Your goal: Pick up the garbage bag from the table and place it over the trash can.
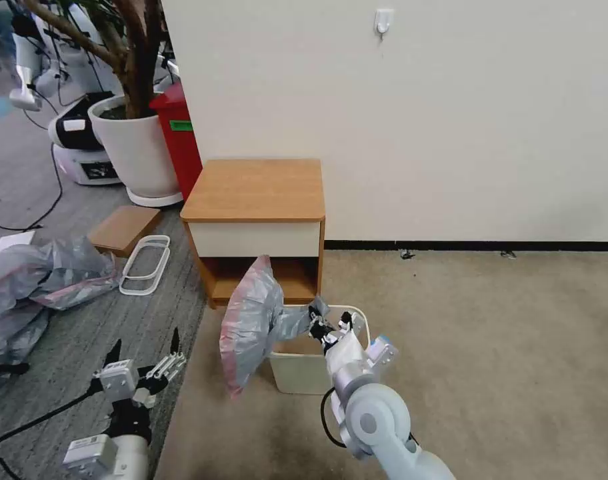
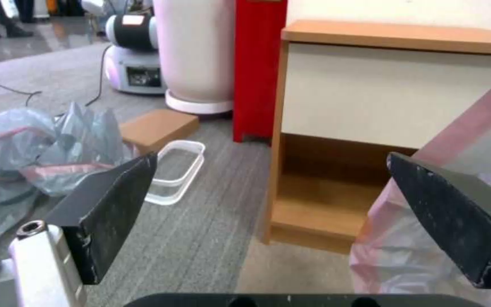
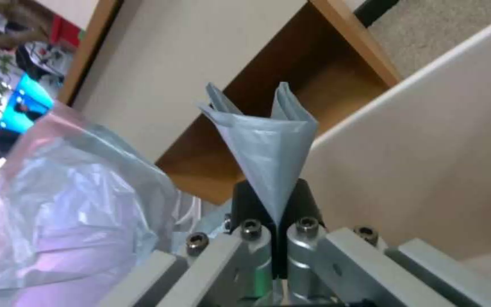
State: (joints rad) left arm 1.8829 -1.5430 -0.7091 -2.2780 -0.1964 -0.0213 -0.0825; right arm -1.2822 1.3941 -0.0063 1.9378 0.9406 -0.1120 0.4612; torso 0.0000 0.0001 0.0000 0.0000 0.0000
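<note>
The garbage bag [image 1: 254,321], translucent grey with a pinkish-red rim, hangs in the air in front of the table [image 1: 254,190]. It billows open to the left of the cream trash can [image 1: 309,369] on the beige carpet. My right gripper [image 1: 319,327] is shut on a grey corner of the bag [image 3: 268,140], over the can's opening, and the can's beige wall [image 3: 427,162] rises beside it. My left gripper [image 1: 144,351] hovers open low at the left over the grey carpet. Its black fingers [image 2: 112,204] frame the table [image 2: 393,85] and the bag's pink edge [image 2: 456,132].
A heap of grey-pink plastic bags [image 1: 34,280] lies on the floor at the left. Beside it are white plastic frames [image 1: 146,263] and a flat brown box [image 1: 124,229]. A white plant pot [image 1: 136,150] and a red bin [image 1: 181,143] stand behind the table. Open beige carpet lies to the right.
</note>
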